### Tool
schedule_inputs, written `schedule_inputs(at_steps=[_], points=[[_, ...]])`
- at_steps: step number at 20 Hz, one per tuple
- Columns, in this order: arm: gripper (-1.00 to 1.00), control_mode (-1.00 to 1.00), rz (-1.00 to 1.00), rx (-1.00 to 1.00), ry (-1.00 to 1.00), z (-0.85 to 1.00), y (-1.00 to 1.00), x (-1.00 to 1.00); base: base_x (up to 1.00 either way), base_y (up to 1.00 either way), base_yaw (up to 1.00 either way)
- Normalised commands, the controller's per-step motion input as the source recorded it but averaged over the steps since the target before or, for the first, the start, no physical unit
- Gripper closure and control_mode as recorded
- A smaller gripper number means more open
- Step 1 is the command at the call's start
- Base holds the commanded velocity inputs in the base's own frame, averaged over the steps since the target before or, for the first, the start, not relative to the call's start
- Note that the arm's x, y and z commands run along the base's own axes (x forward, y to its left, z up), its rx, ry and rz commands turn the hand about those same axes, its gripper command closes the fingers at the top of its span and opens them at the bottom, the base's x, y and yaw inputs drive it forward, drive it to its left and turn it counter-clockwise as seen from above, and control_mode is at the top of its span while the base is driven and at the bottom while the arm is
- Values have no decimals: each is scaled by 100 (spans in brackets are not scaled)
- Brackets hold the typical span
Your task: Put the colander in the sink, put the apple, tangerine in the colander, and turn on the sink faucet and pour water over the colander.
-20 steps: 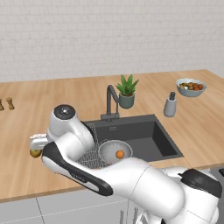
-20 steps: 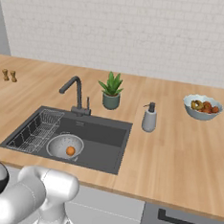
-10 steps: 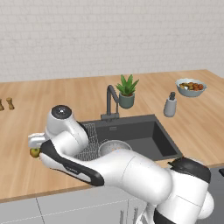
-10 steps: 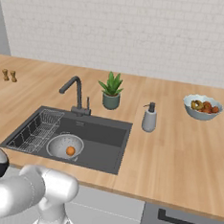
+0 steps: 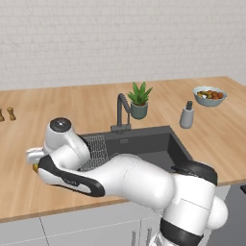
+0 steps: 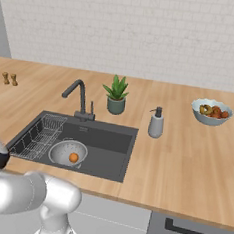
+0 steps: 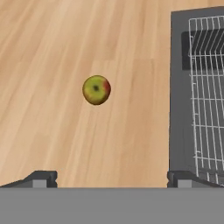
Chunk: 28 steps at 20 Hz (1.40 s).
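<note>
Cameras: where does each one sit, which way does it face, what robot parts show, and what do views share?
Left base view: behind the arm on its left, looking forward and down at the sink, faucet and counter; the white arm crosses the foreground.
Right base view: behind on the right, facing the same sink; colander holds the tangerine; arm at lower left.
Hand view: looks down along the open gripper at the apple on the counter beside the sink rim.
Shared: both base views show sink, faucet, plant.
</note>
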Motion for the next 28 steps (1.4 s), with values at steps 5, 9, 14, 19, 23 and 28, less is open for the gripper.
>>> schedule_inputs(at_steps=[5, 9, 14, 19, 23, 28], points=[[-100, -100, 0, 0, 0, -27, 11, 21, 0, 0, 0], [-100, -100, 0, 0, 0, -24, 3, 23, 0, 0, 0], [-100, -100, 0, 0, 0, -20, 6, 21, 0, 0, 0], [-100, -100, 0, 0, 0, -14, 18, 15, 0, 0, 0], [-100, -100, 0, 0, 0, -11, 19, 15, 0, 0, 0], [-100, -100, 0, 0, 0, -14, 3, 16, 0, 0, 0]])
